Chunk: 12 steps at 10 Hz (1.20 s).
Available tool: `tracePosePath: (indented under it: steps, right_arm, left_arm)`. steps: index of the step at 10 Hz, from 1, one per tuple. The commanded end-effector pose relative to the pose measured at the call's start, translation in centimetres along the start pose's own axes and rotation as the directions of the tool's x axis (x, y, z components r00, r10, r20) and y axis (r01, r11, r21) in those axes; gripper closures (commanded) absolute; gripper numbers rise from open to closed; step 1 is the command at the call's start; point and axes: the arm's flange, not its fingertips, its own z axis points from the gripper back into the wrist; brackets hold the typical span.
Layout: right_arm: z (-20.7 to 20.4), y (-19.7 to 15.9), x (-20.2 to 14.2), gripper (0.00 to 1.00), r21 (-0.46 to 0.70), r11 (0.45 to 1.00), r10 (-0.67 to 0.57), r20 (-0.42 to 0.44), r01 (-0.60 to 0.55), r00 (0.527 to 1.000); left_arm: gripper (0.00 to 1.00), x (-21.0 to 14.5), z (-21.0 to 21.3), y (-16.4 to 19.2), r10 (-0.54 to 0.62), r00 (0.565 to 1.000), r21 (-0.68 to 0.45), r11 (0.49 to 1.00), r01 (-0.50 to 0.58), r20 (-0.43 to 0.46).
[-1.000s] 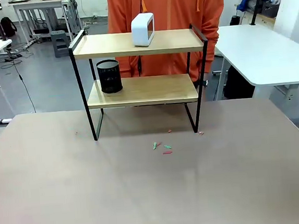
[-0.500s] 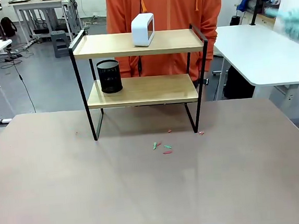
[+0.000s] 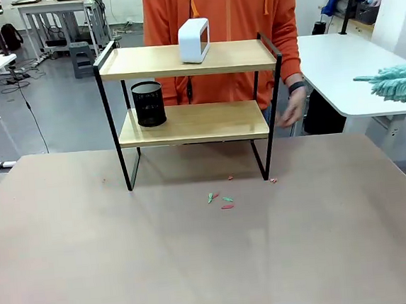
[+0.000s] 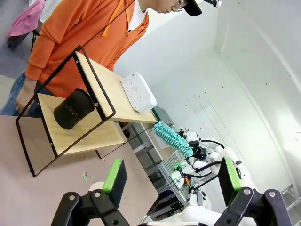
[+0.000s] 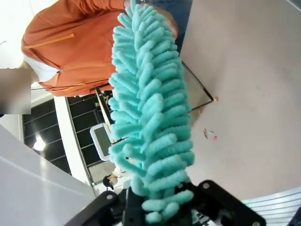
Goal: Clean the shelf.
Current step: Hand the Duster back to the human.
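Duster [image 3: 398, 82] now entering at right, clamped in right pincer [image 5: 155, 207], left pincer [image 4: 171, 176] wide; a sweep over the shelf [image 3: 188, 59] risks toppling the white box [image 3: 194, 40].

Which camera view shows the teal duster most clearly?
The right wrist view: the teal duster runs nearly its full height, its base between the right gripper's shut fingers. The front view has its fluffy end at the right edge. The left wrist view shows it small and far off.
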Motion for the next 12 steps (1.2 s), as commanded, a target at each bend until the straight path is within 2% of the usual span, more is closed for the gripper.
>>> tracePosePath:
  steps: [1,12]
  right_arm:
    - [0.94,0.08,0.18,1.00,0.032,0.999,0.027,0.025,-0.028,0.999]
    - [0.94,0.08,0.18,1.00,0.032,0.999,0.027,0.025,-0.028,0.999]
  left_arm:
    - [0.00,0.20,0.12,-0.20,-0.004,1.000,-0.005,1.000,0.004,0.001]
    - [0.00,0.20,0.12,-0.20,-0.004,1.000,-0.005,1.000,0.004,0.001]
